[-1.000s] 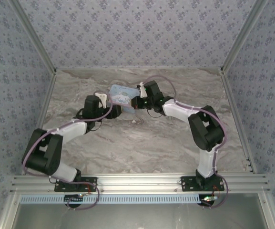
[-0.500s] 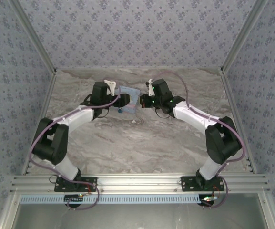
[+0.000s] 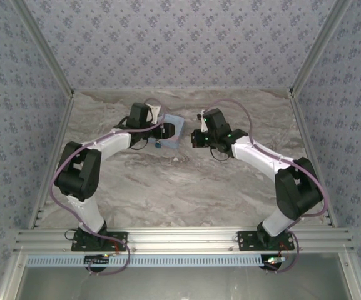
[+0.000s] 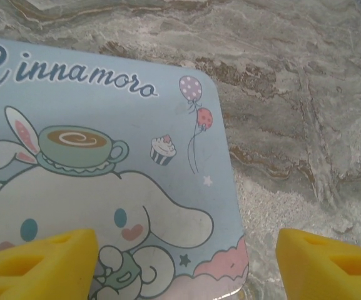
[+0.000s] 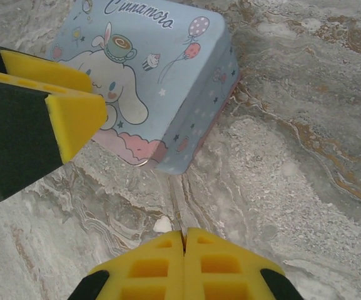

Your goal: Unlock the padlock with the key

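- The marble-patterned table (image 3: pixel 186 181) sits inside blue flowered walls, and both my arms reach to its far middle, in the upper centre of the overhead view.
- The cartoon tin (image 5: pixel 149 81) lies flat there. A second ago it sat tilted between my two claws, so it has been set down.
- My left claw (image 4: pixel 186 250) is spread wide. One yellow pad is over the tin's lid at the lower left of its wrist view and the other is over bare marble at the lower right. It grips nothing.
- My right claw (image 5: pixel 184 250) has its pads pressed together at the bottom centre of its wrist view. A thin grey sliver pokes out of the seam towards the tin's near corner. I take that for the key (image 5: pixel 175 206), though it is very fine.
- That claw was against the tin's right edge a second ago. It has since drawn back to the right, and a strip of table now shows between it and the tin.
- The padlock (image 3: pixel 158 144) shows from overhead as a small blue dot just below the tin's lower left corner, where it also was half a second ago.
- I judge the key is away from the lock and not lined up with it. The padlock is too small to tell whether its shackle is open, so I would treat the unlocking as not yet done.
- The next approach means bringing the key round to that lower left corner, beside my left claw.
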You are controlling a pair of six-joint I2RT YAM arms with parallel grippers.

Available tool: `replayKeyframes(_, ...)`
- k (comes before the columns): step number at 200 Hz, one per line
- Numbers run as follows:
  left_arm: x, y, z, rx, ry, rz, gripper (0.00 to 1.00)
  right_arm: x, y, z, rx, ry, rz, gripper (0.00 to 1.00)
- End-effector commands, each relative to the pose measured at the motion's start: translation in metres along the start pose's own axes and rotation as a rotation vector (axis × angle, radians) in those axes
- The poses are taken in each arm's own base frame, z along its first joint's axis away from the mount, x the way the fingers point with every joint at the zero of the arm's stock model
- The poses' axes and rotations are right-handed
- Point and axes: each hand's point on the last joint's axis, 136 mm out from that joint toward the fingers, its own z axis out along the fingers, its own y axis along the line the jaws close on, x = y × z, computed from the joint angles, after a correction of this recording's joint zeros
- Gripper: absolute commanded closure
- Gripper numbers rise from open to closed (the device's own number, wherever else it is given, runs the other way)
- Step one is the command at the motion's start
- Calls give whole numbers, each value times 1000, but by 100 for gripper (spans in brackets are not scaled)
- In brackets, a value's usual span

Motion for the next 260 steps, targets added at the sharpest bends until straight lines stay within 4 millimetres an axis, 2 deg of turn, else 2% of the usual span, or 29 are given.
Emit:
replayKeyframes(1,26,4,5,-8,114,15,26,-3,-6,-12,31,-13,-14,100)
replayKeyframes(54,63,6,-2,-46,259,70,27,-1,-14,-21,58,-20,-6,100)
replayKeyframes(102,81,5,-8,-66,328,105,27,2,-18,-25,69,-20,1,100)
replayKeyframes(158,98,-12,-24,-51,340,113,28,2,-21,-30,71,-27,7,100)
replayKeyframes(214,124,-24,-48,-45,314,108,28,9,-15,-22,28,-15,12,100)
replayKeyframes(233,121,-28,-57,-43,282,98,28,11,-6,-17,-3,-7,4,100)
replayKeyframes(260,96,-42,-76,-26,191,100,24,14,12,-11,-53,-3,-9,100)
